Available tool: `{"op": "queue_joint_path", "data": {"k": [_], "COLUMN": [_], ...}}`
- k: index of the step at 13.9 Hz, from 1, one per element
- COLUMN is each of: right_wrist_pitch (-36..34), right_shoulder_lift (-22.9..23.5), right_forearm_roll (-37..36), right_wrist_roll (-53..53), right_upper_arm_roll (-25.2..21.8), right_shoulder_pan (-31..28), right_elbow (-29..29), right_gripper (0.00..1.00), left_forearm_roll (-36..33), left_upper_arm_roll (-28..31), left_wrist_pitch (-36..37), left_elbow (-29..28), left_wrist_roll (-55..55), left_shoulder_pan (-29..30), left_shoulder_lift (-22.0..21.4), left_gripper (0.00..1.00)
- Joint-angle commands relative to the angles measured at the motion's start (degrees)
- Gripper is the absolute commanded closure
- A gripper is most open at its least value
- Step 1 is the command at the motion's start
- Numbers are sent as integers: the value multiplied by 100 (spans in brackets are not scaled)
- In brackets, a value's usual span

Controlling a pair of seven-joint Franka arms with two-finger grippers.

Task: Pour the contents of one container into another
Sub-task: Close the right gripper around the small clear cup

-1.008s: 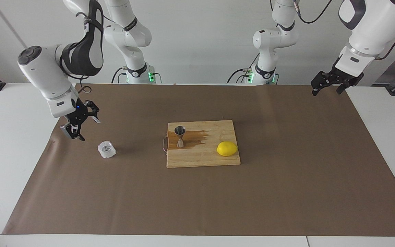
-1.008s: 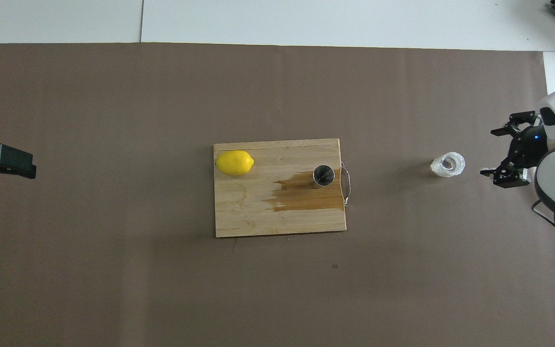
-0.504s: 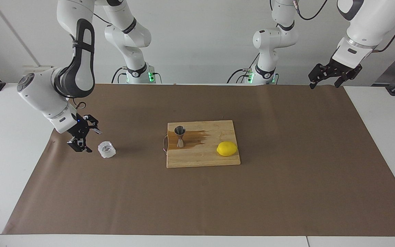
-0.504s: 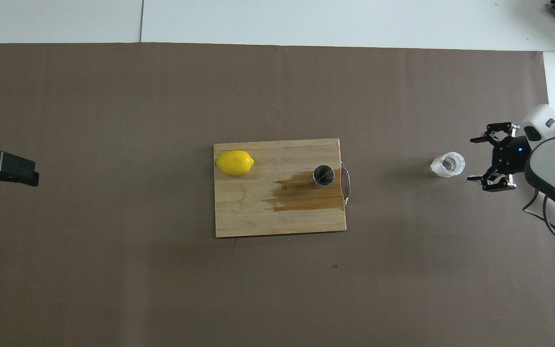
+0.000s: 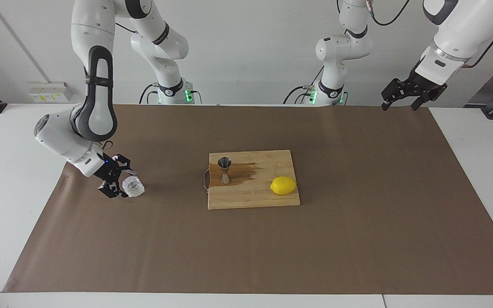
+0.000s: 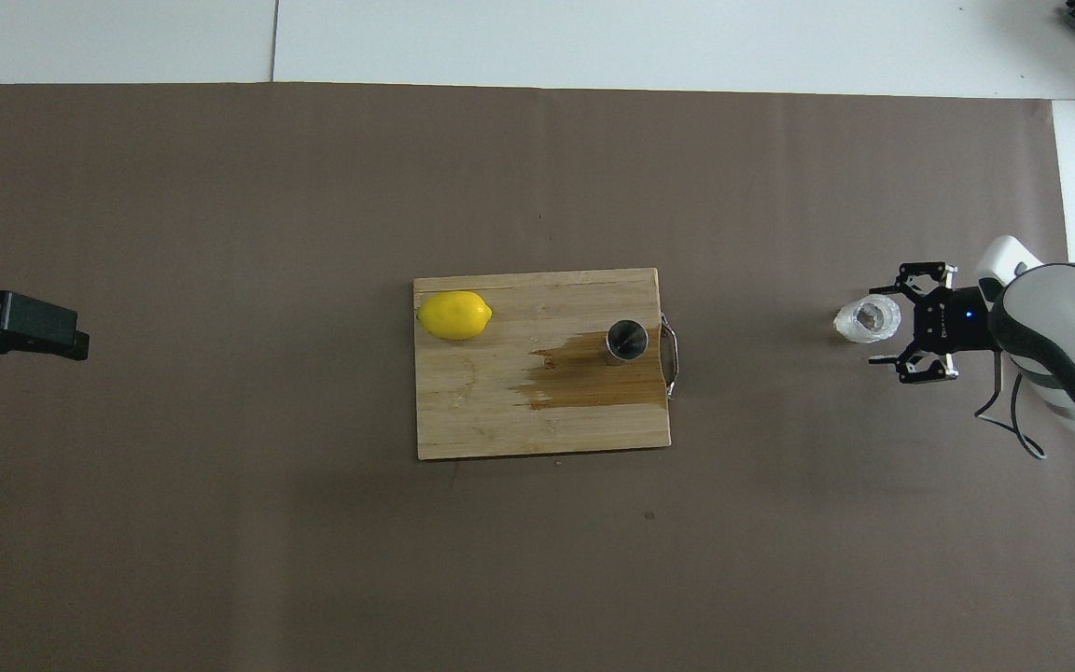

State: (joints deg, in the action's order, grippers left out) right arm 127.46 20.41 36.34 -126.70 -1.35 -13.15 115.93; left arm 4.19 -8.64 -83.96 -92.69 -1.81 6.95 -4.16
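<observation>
White table (image 5: 11, 141) under brown paper (image 5: 357, 239), clear faceted cup (image 5: 133, 187) toward the right arm's end, right claw (image 5: 121, 184) spread wide just beside it, steel jigger (image 5: 224, 169) upright on wet cutting board (image 5: 255, 194) with lemon (image 5: 283, 185), left claw (image 5: 400, 102) wide, waiting aloft over the table's edge.

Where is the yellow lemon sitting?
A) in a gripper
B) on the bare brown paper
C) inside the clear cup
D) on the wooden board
D: the lemon lies on the wooden board, toward the left arm's end of it, apart from the steel jigger.
</observation>
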Motion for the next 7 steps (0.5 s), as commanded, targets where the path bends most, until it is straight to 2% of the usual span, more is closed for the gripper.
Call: {"op": "queue_joint_path", "data": {"k": [1,2,3,4,5,6,7], "right_wrist_pitch": [51,43,34,25,16,8,7], "right_shoulder_lift": [33,33,33,33,24,15,7], "right_forearm_roll": [198,294,434,461,531,593,655], "right_wrist_roll": [-206,-206,-206,-197,-179,-162,-162], "right_upper_arm_roll": [82,100,100,100,100,100,109], "right_shoulder_pan": [-30,-29,-3,6,6,14,6], "right_elbow": [-27,-27,-18,-27,-27,-27,-53], "right_gripper": [0,0,7,25,56,95,100], "left_forearm_roll": [47,-197,-373,-375,-366,-366,-366], "left_upper_arm_roll": [-6,-24,-41,-50,-59,-59,-59], "left_wrist_pitch": [47,56,47,3,-23,-23,-23], "left_elbow": [-205,-214,-232,-258,-267,-276,-276], "left_wrist_roll": [49,57,66,75,58,58,58], "left_shoulder_pan": [69,0,-45,-45,-2,8,8], "left_shoulder_lift": [-156,-156,-182,-199,-208,-208,-208], "left_gripper": [0,0,0,0,0,0,0]}}
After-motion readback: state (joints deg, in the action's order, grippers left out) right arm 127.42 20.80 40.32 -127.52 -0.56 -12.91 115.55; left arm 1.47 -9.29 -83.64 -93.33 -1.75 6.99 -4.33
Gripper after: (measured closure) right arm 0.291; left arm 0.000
